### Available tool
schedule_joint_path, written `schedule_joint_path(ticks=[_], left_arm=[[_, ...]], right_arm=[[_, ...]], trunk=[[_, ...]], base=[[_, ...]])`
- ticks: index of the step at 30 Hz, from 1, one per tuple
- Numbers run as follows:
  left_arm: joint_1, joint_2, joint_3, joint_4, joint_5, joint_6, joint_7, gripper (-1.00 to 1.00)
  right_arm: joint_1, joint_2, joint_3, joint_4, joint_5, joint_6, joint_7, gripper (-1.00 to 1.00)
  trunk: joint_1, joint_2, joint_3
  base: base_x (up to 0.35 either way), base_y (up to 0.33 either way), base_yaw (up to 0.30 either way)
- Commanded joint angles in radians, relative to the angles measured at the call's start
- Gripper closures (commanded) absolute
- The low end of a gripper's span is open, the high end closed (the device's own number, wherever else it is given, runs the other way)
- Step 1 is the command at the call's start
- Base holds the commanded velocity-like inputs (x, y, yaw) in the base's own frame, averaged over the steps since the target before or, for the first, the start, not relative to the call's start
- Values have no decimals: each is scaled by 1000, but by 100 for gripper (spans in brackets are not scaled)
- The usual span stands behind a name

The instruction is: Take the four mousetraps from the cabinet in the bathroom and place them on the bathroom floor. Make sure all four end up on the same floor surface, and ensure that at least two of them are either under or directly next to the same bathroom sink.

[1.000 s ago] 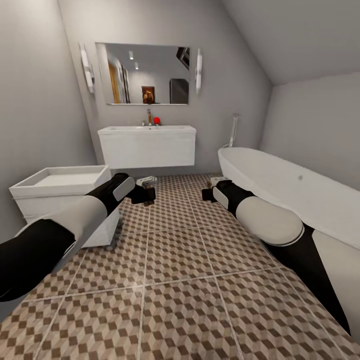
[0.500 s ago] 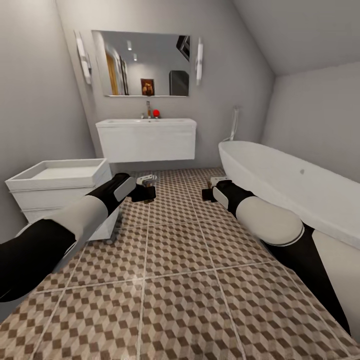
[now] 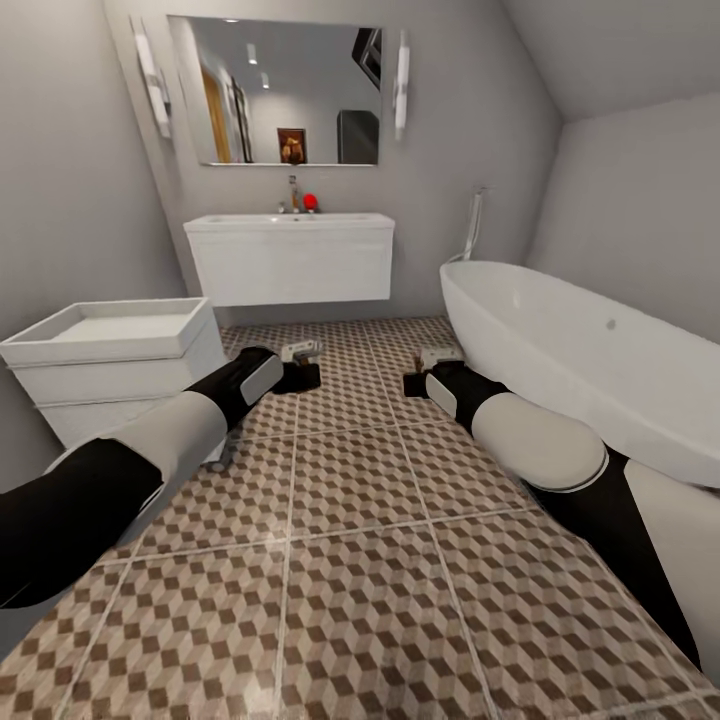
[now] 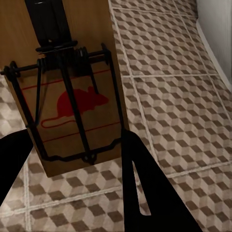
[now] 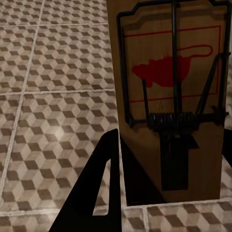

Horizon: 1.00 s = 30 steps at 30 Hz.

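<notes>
Each hand is closed on a trap, left gripper (image 3: 298, 375) on one mousetrap (image 4: 72, 92) and right gripper (image 3: 418, 382) on another mousetrap (image 5: 169, 96), so roll closer to the sink (image 3: 290, 258) and lay both flat on the bathroom floor (image 3: 360, 560) right under it.

The head view now sits closer in and tilted a little further down; the sink (image 3: 290, 258), mirror (image 3: 275, 92) and bathtub (image 3: 570, 345) stand larger and higher in frame; both arms reach slightly further ahead over the bathroom floor (image 3: 350, 560), each carrying its mousetrap along.
</notes>
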Motion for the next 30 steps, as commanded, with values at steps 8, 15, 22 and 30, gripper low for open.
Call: schedule_joint_path(ticks=[8,15,22,30], left_arm=[[-1,-4,-17,-2,-1,-22,9,100],[-1,-9,-26,16,-21,-29,9,100],[-1,-12,-26,87,-24,-113,9,100],[-1,-29,-26,98,-24,-125,9,100]], right_arm=[[0,1,9,1,-11,2,-3,100],[0,1,10,1,-10,2,-3,100],[0,1,10,1,-10,-1,-4,100],[0,1,10,1,-10,-4,-8,100]], trunk=[[3,-2,-32],[6,-4,-59],[10,-6,-86],[13,-8,-120]], base=[[0,0,0],[0,0,0],[0,0,5],[0,0,105]])
